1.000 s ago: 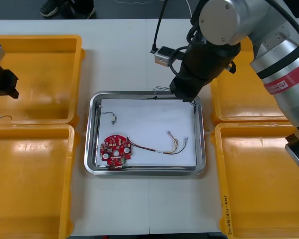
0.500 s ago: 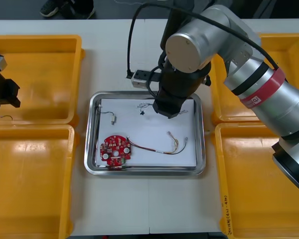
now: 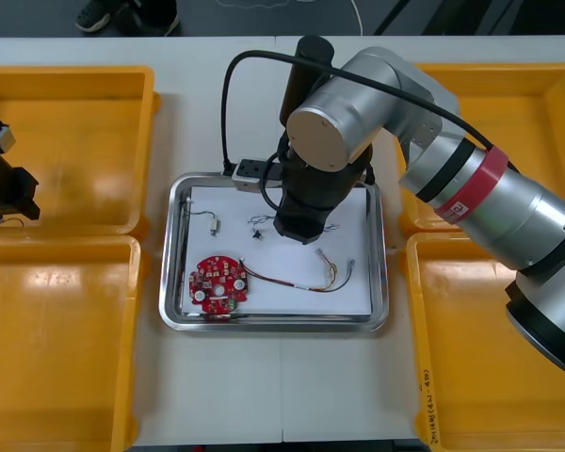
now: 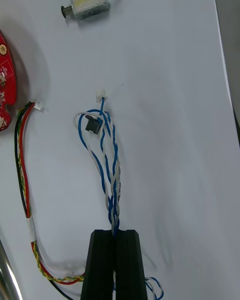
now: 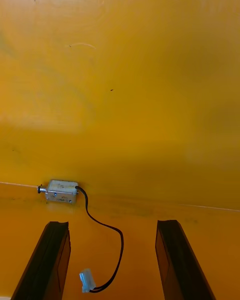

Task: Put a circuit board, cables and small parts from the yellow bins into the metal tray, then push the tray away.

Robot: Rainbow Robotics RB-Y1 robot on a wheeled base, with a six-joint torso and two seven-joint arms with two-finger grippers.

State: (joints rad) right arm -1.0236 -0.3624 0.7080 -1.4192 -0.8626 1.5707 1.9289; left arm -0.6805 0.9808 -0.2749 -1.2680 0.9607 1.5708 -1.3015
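My right gripper (image 4: 116, 235) is shut on the twisted blue and white cable (image 4: 107, 160), whose free end lies on the white inside of the metal tray (image 3: 174, 254). In the front view the right gripper (image 3: 284, 229) hangs low over the tray's far half, the cable (image 3: 259, 224) trailing to its left. A round red circuit board (image 3: 217, 282), a red and yellow cable (image 3: 311, 280) and a small metal part (image 3: 213, 222) lie in the tray. My left gripper (image 5: 112, 224) is open above a small metal part (image 5: 61, 191) with a black lead.
The left gripper (image 3: 9, 193) sits over the far left yellow bin (image 3: 75, 122). Three more yellow bins stand at near left (image 3: 56, 358), far right (image 3: 527, 104) and near right (image 3: 490, 367). The right arm's wrist hides part of the tray.
The right arm has swung from the tray's far right corner leftward and down over the tray, carrying the blue and white cable. The left arm has barely moved.
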